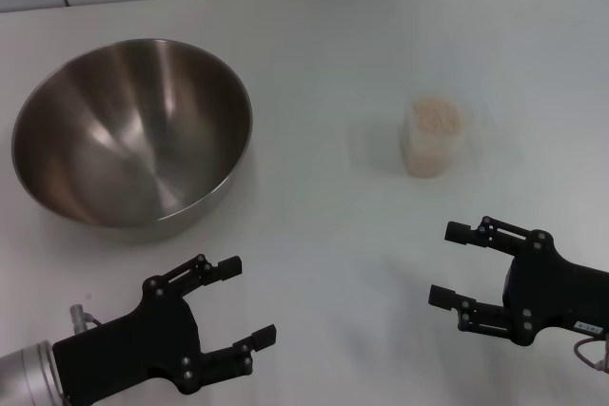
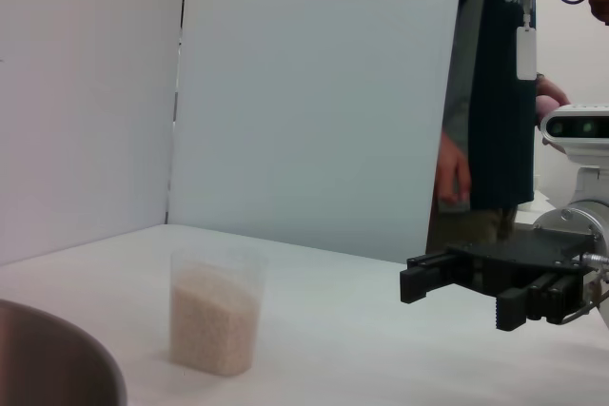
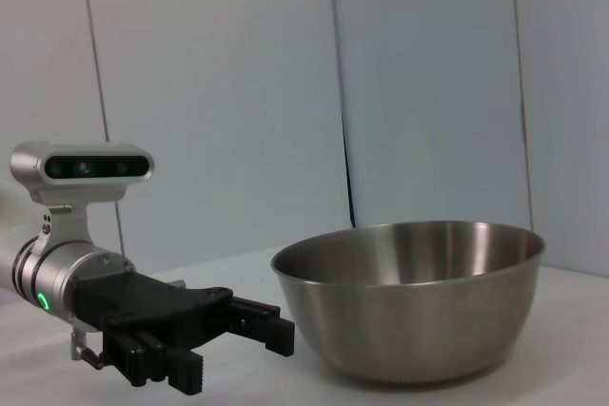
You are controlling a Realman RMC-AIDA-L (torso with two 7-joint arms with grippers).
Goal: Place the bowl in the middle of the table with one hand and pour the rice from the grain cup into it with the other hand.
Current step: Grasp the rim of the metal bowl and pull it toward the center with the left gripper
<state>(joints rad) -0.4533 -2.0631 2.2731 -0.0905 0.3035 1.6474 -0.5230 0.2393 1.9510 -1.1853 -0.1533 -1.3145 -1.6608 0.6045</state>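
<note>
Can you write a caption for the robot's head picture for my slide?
Two open pincers, left and right, wait near an empty steel bowl and a grain cup of rice.

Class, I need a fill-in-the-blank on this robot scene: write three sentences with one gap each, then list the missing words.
1. The bowl sits on the robot's ____ side of the table.
2. The grain cup holds ____.
3. The left gripper and the right gripper both have their jaws ____ and hold nothing.

Missing words: left; rice; open
</note>
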